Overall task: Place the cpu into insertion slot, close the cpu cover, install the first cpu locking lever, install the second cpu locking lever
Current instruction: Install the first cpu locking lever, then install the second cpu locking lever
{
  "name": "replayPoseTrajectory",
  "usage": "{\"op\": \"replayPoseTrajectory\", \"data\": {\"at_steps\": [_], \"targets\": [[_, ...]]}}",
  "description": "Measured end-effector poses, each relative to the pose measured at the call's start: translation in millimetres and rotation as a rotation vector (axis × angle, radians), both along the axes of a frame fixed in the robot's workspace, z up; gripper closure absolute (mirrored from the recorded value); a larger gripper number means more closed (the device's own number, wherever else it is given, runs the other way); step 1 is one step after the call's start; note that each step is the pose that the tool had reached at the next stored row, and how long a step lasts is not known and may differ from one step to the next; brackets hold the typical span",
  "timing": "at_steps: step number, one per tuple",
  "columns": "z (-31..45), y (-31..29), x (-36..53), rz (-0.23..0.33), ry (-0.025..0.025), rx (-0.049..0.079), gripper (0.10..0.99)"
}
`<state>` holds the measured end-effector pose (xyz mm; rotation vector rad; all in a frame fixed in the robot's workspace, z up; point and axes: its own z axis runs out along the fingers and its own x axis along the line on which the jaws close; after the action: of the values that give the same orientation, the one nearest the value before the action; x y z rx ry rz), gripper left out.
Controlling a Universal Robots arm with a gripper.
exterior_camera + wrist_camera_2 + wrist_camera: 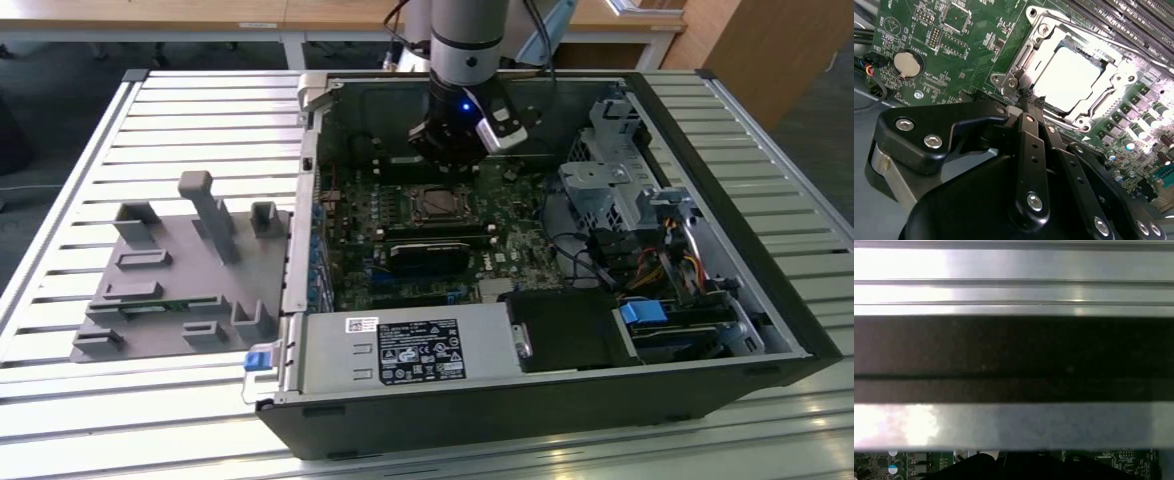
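In the second wrist view the cpu (1066,80) lies flat in the insertion slot (1093,111), its pale metal face showing through the window of the cpu cover (1046,31). The cover lies down over it. My gripper (1026,102) is shut, fingertips together, right by the socket's near corner with its screw (1011,83); I see nothing between the fingers. Whether the tips touch a locking lever I cannot tell. In the exterior view the gripper (451,160) hangs inside the open computer case just behind the insertion slot (438,205) on the green board (521,250).
The black case wall (534,400) rings the board. Drive cages and cables (641,250) crowd the exterior view's right. A black block (434,255) lies in front of the socket. A grey fixture (174,270) stands on the slatted table at the exterior view's left. A coin battery (907,63) sits on the board.
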<state>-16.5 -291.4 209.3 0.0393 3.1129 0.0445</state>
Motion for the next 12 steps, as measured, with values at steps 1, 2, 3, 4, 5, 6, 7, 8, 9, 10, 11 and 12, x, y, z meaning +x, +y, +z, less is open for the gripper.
{"op": "replayPoseTrajectory", "data": {"at_steps": [1, 2, 3, 4, 5, 6, 7, 8, 9, 10, 11, 12], "targets": [[0.0, -0.5, 0.0, 0.0, 0.0, 0.0, 0.98], [0.0, -1.1, 0.1, 0.0, 0.0, 0.0, 0.98], [0.0, -1.6, 0.1, 0.0, 0.0, 0.0, 0.98], [0.0, -2.2, 0.2, 0.0, 0.0, 0.0, 0.98], [0.0, -3.1, 0.2, 0.0, 0.0, 0.0, 0.98], [0.0, -4.1, 0.2, 0.0, 0.0, 0.0, 0.98], [0.0, -5.2, 0.2, 0.0, 0.0, 0.0, 0.98], [0.0, -6.4, 0.2, 0.0, 0.0, 0.0, 0.98], [0.0, -7.7, 0.2, 0.0, 0.0, 0.0, 0.98], [0.0, -9.0, 0.2, 0.0, 0.0, 0.0, 0.98], [0.0, -10.2, 0.2, 0.0, 0.0, 0.0, 0.98], [0.0, -11.4, 0.2, 0.0, 0.0, 0.0, 0.98]]}}
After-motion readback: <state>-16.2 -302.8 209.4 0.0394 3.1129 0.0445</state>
